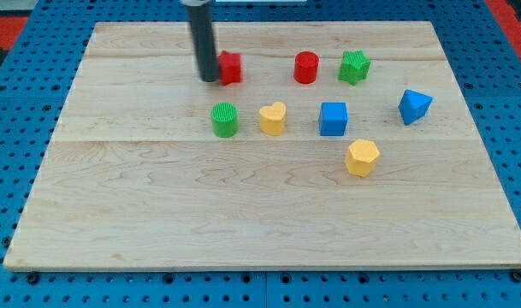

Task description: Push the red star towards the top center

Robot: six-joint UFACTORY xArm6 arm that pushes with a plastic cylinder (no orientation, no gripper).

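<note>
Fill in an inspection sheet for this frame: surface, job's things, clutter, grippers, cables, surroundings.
Surface: pale wooden board, flat.
Job's things: red star block near the view's top, left of centre; my tip at its left side.
Clutter: red cylinder, green star, green cylinder, yellow heart, blue cube, blue wedge-like block, yellow hexagonal block.
Grippers: nothing seen; rod only.
Cables: nothing seen.
Surroundings: blue perforated base.

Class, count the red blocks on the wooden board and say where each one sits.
2. A red star sits near the view's top, touching my tip on its right; a red cylinder stands further right. None seem hidden.
</note>
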